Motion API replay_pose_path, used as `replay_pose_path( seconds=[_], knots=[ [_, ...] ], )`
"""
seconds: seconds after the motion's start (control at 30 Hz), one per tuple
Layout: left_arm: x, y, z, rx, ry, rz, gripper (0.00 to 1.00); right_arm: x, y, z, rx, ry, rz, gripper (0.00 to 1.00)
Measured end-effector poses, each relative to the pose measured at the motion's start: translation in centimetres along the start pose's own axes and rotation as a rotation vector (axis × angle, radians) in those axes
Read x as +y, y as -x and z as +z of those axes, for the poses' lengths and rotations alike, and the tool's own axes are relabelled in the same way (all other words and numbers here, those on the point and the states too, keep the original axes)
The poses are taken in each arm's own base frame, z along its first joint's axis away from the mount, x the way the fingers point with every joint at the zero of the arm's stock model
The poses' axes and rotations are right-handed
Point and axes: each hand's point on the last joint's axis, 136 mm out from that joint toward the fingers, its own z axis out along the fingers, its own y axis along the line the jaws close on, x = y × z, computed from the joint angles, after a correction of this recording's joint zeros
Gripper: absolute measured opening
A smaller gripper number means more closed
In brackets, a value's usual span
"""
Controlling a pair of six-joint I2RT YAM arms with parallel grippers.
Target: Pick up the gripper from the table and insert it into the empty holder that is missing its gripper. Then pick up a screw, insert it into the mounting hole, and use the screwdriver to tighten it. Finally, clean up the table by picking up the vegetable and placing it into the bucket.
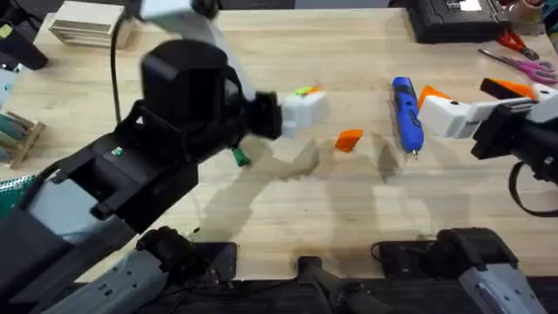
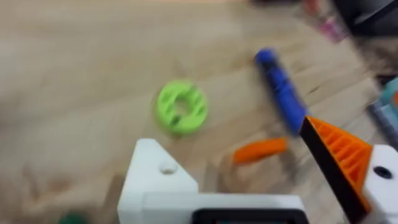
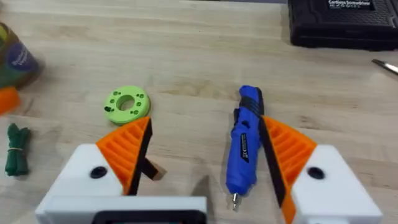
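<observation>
The loose orange gripper [image 1: 349, 139] [image 2: 260, 150] lies on the table between the two arms. My left gripper [image 1: 305, 106] [image 2: 229, 134] hovers open just left of it. One of its fingers is a bare white holder [image 2: 158, 180]; the other carries an orange wedge. The blue screwdriver [image 1: 406, 113] [image 3: 245, 143] lies on the wood, and my right gripper [image 1: 469, 98] [image 3: 205, 121] stands open just right of it, with nothing held. The dark green vegetable [image 1: 240, 157] [image 3: 17, 149] lies by the left arm. The bucket [image 3: 12, 56] stands beyond it.
A lime-green ring [image 2: 181, 107] [image 3: 127, 102] lies near the left gripper. Scissors [image 1: 523, 61] and a black case [image 1: 453, 17] sit at the back right, and a pale wooden stack [image 1: 83, 26] at the back left. The left arm's dark bulk covers the table's left.
</observation>
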Motion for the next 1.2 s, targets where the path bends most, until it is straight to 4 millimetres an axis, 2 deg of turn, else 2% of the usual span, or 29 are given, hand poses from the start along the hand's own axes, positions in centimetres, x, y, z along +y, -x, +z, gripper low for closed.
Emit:
replay_pose_path(
  seconds=[0.1,0.2,0.53,0.73,0.83,1.0,1.1,1.2],
  knots=[
    [-1.9,3.2,-0.3,-0.131,-0.070,0.039,0.987,0.0,0.0,0.0,0.000,0.000,0.000,0.990],
    [-2.3,4.1,-0.6,-0.163,-0.084,0.052,0.987,0.0,0.0,0.0,0.000,0.000,0.000,0.990],
    [-2.1,3.7,-0.4,-0.148,-0.074,0.086,0.987,0.0,0.0,0.0,0.000,0.000,0.000,0.990],
    [-3.1,3.8,-0.4,-0.169,-0.092,0.280,0.987,0.0,0.0,0.0,0.000,0.000,0.000,0.990],
    [-4.1,4.2,-1.5,-0.207,-0.116,0.381,0.987,0.0,0.0,0.0,0.000,0.000,0.000,0.990],
    [-4.7,4.5,-4.8,-0.358,-0.147,0.475,0.987,0.0,0.0,0.0,0.000,0.000,0.000,0.990],
    [-4.3,3.3,-6.2,-0.453,-0.165,0.498,0.987,0.0,0.0,0.0,0.000,0.000,0.000,0.990],
    [-3.0,1.3,-6.6,-0.490,-0.166,0.479,0.987,0.0,0.0,0.0,0.000,0.000,0.000,0.990]
  ],
)
